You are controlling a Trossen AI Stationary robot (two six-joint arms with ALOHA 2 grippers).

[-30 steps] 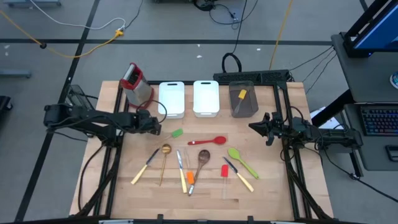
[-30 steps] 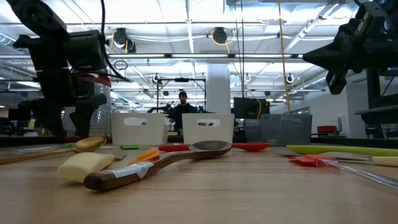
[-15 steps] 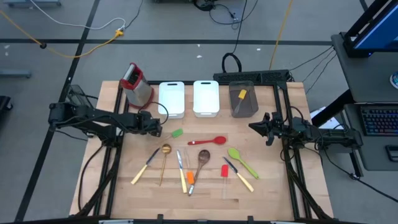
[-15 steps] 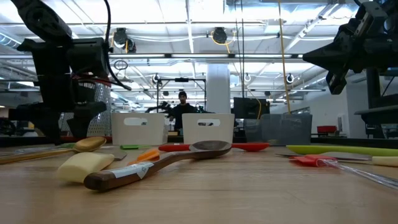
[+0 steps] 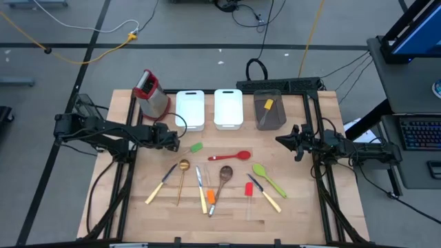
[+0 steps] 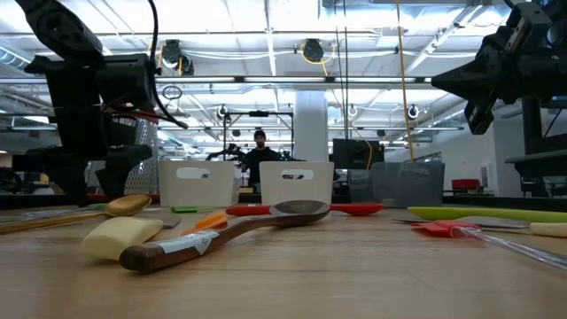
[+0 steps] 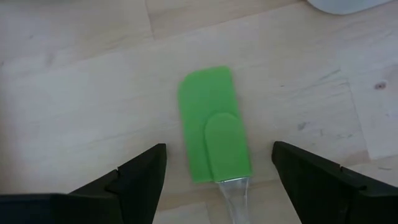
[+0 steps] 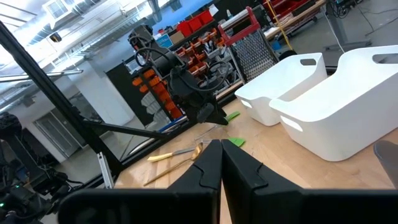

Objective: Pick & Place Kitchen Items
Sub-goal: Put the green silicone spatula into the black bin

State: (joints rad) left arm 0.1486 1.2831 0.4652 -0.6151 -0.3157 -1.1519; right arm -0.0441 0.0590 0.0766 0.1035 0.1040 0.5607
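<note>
At the table's left side, the left gripper (image 5: 180, 145) is held low over the wood with its fingers (image 7: 134, 177) spread wide and grasping nothing; the green spatula (image 7: 213, 127) is seen between them in the left wrist view, lying flat just beside the gripper's tip. Compared with a second ago, the left arm has been extended slightly toward the spatula; over the last half second no further shift is seen. Behind it, the grater (image 5: 150, 93) and two white trays (image 5: 191, 110) are lined along the far edge, followed by a grey tray (image 5: 269, 114) holding a yellow utensil. In the middle, the remaining kitchen items (image 5: 213, 180) are spread unmoved: gold spoon, wooden spoon, red spoon, knives, green spoon. At the right edge, the right gripper (image 5: 280, 140) is kept raised, fingers clenched together on nothing, unchanged.
</note>
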